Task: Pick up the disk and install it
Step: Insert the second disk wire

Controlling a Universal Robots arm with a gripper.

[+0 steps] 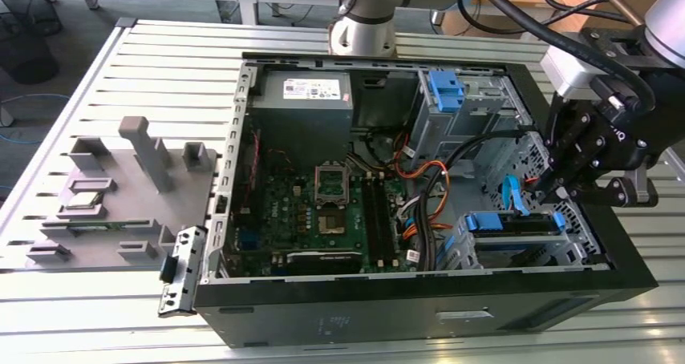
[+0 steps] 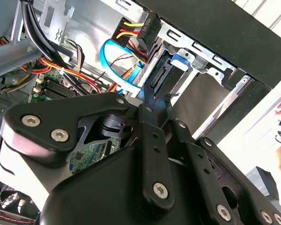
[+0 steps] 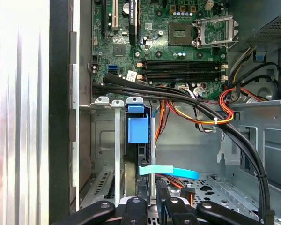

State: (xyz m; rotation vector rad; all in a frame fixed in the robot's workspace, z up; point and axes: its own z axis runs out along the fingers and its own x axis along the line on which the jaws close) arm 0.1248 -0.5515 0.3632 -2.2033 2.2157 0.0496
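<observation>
The black linkage gripper [image 1: 564, 189] hangs over the drive cage, fingers drawn narrow; I cannot tell whether they pinch anything. The dark hard drive in its blue plastic bracket [image 1: 512, 224] sits in the cage's bay [image 3: 107, 140], long axis along the case floor. Seating it probably needs a straight, downward push.

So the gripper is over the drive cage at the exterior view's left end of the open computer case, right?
Not quite. The gripper is over the drive cage at the exterior view's right end of the open computer case, as the exterior view shows. The grey fixture block lies to the left, outside the case.
</observation>
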